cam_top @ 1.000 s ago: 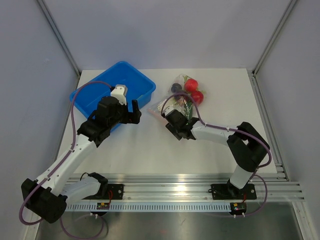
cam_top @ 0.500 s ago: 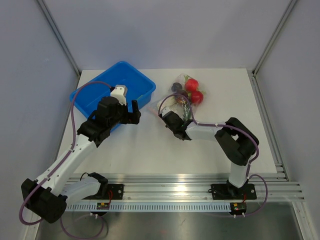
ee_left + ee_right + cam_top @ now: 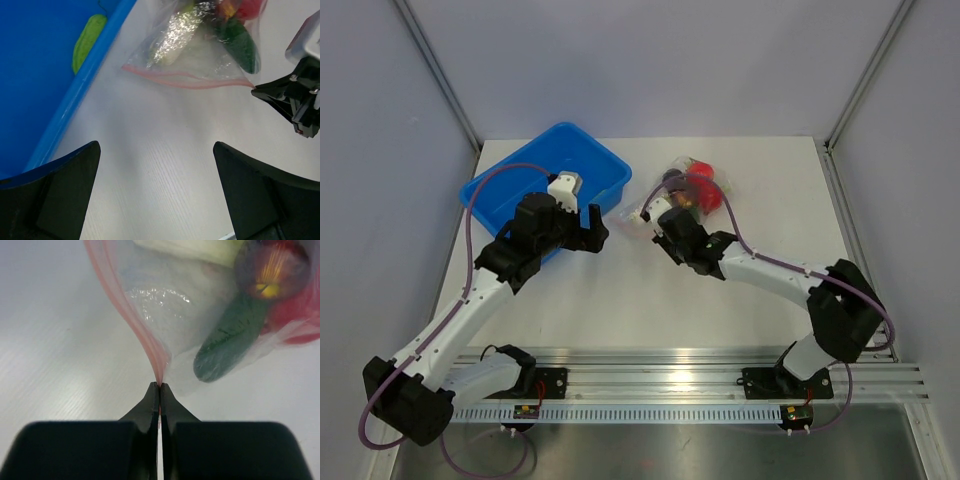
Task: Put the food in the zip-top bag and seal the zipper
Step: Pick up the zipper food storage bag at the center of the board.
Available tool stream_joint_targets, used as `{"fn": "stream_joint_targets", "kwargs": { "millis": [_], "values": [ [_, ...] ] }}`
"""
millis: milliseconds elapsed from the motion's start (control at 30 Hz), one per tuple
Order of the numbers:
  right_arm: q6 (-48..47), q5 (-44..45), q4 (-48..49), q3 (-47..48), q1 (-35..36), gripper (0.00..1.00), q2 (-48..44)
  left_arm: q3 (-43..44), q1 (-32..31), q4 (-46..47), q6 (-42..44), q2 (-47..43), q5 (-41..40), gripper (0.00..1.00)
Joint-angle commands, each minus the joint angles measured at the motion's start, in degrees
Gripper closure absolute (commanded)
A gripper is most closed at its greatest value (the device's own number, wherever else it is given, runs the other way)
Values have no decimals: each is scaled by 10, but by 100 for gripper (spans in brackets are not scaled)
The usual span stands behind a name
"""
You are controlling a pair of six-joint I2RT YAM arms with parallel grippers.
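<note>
Black fingers of the right claw [image 3: 159, 386] are pressed fully together at the bottom centre of the right wrist view, pinching the end of the pink zipper [image 3: 142, 340] of the bag [image 3: 170, 315]. A second ago they stood part open, lower in the top view; the claw [image 3: 658, 215] now sits higher, and its arm's elbow has swung to the lower right. The bag lies on the white tabletop [image 3: 620, 300], now more bunched than before. Through the plastic show a dark green cucumber piece [image 3: 230, 340], a maroon fruit [image 3: 272, 267], a red fruit [image 3: 300, 305] and a pale stalk [image 3: 190, 246]. Left of centre in the top view, the left claw [image 3: 588, 218] hangs spread wide and empty, hardly moved. Its own view shows the zipper [image 3: 185, 80] wavy along the bag's mouth. Upper left, the blue bin [image 3: 40, 60] holds a light-green piece [image 3: 87, 42].
</note>
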Motion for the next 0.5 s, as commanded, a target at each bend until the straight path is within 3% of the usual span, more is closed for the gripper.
{"fn": "stream_joint_targets", "kwargs": {
  "millis": [0,133,300,467],
  "values": [
    [19,-107,-69,35,4,100,-63,2,-1,52,47,-31,98,1],
    [18,-175,-134,64,1,100,-116,-4,-1,86,124,-70,142,1],
    [7,-242,-236,128,-1,100,-161,4,-4,114,240,-99,266,4],
    [2,-291,-320,191,-2,100,-177,46,-14,80,265,-73,376,3]
  ]
}}
